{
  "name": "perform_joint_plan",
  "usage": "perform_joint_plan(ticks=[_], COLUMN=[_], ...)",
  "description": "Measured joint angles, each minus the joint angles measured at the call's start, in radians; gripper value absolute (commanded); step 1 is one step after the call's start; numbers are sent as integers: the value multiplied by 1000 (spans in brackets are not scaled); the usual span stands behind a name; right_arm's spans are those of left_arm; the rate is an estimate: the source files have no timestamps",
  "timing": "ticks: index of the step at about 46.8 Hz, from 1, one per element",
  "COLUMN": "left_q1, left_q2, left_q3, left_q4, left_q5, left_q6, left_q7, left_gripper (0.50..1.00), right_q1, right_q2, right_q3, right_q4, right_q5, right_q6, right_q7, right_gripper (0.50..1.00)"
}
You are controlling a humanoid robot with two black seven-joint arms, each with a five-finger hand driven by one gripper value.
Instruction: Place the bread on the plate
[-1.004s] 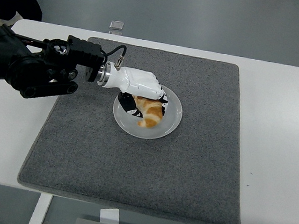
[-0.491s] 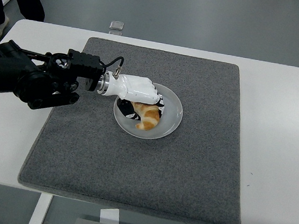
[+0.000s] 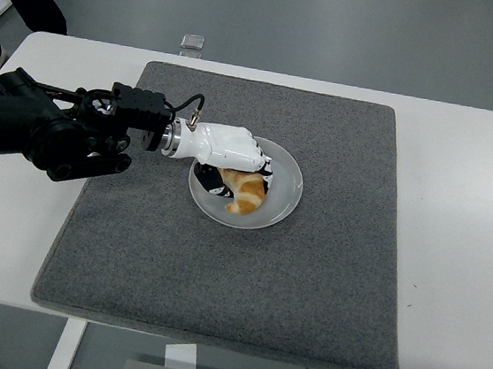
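I am seeing the bread (image 3: 245, 192) settling lower onto the plate (image 3: 286, 194) than a second ago, my left hand (image 3: 232, 153) still grasping it, so releasing comes next.

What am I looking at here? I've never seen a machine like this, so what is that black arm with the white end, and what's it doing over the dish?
The picture comes from a camera high on a humanoid robot, looking down over its white table. The black arm reaching in from the left is the robot's left arm, and the white part at its end is a left hand with five fingers. The other arm is out of view. A grey mat covers much of the table, and a plate sits on the mat. On the plate lies the bread, a golden croissant. The hand is over the plate with its fingers curled around the bread's upper end, so it seems to be holding it as the bread rests there.
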Motion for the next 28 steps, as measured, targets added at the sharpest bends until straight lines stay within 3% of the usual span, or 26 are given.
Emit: perform_joint_plan(ticks=[4, 9, 28], left_q1=[0, 0, -43], left_q2=[0, 0, 18], left_q3=[-1, -3, -16], left_q4=[-4, -9, -69], left_q5=[-10, -17, -57], left_q6=[3, 3, -4], left_q7=[-1, -1, -4], left_gripper=[837, 990, 996], right_q1=[0, 0, 0], right_q2=[0, 0, 0], right_q3=[0, 0, 0], right_q4=[0, 0, 0], right_q5=[0, 0, 0], right_q6=[0, 0, 0], right_q7=[0, -1, 0], right_gripper=[952, 952, 952])
